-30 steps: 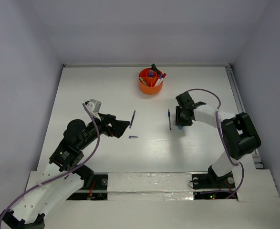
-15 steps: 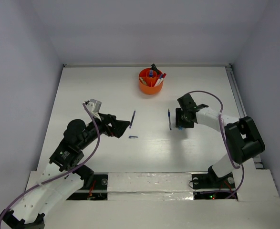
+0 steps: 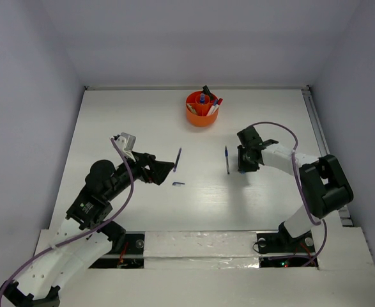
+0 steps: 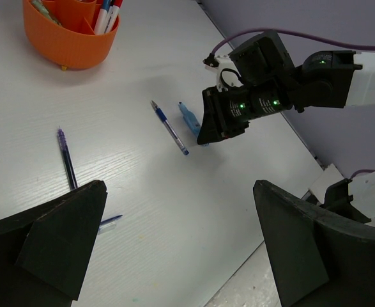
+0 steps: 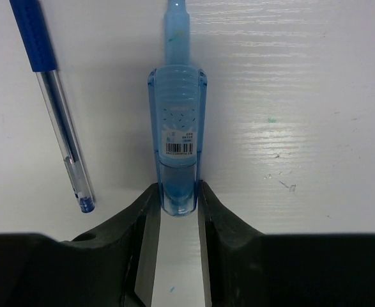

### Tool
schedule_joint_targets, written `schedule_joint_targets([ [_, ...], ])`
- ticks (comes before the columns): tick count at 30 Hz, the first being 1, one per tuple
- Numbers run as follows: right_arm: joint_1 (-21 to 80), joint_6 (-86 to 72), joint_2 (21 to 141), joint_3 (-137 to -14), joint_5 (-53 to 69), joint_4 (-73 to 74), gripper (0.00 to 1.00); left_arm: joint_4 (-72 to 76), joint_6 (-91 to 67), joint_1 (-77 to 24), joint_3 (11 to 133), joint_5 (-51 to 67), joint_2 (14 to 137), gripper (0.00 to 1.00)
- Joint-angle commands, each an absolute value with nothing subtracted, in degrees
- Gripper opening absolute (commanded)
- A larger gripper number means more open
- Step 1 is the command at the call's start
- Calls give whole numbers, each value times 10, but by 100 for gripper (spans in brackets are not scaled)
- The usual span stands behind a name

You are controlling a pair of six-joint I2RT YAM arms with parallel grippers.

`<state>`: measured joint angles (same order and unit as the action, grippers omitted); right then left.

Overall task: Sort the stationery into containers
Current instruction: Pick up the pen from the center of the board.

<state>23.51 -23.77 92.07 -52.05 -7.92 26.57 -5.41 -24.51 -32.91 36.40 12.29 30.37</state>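
**A:** Near side first. Left arm?

**B:** The left gripper [image 4: 179, 187] hangs above the table [image 3: 123, 115], fingers spread wide with nothing between them. A short blue piece [image 4: 110, 220] lies just ahead of it. It's a cap or a stub of a pen; too small to tell which. Just beyond that, a dark blue pen [image 4: 66, 158] lies flat, pointing toward the far edge.

**A:** Right arm?

**B:** The right gripper [image 5: 176, 199] is down at table level, mid-depth on the right. Its fingers [image 5: 135, 220] are pinching the rear end of the light blue marker [image 5: 177, 115], with contact on both sides. The marker lies flat on the table, tip pointing away from the wrist.

**A:** Anything beside it?

**B:** A clear pen with blue grip [image 5: 56, 109] is just to the marker's left, roughly parallel and not touching it. It's outside the fingers.

**A:** Container?

**B:** The orange tub [image 3: 201, 116] is upright at the far centre, well apart from both arms. Several pens stand in its compartments, including white markers [image 4: 107, 11] with red and blue ends. A blue-capped bottle [image 3: 203, 98] sits in the middle section.
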Motion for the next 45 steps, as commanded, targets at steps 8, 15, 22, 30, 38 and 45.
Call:
schedule_joint_targets([
  [8, 233, -208, 796, -560, 11, 323, 13, -11, -250, -326, 362, 150, 328, 99],
  [15, 233, -182, 716, -591, 267, 354, 12, 50, -279, -345, 332, 190, 360, 99],
  [22, 233, -185, 701, -603, 372, 359, 8, 182, -337, -487, 296, 57, 450, 99],
  [30, 245, -184, 679, -553, 353, 328, 8, 290, -359, -507, 320, -35, 585, 99],
  [38, 273, -181, 681, -536, 355, 314, 7, 337, -356, -507, 388, -13, 682, 99],
  [45, 297, -184, 689, -529, 375, 290, 5, 372, -367, -507, 404, -10, 728, 99],
])
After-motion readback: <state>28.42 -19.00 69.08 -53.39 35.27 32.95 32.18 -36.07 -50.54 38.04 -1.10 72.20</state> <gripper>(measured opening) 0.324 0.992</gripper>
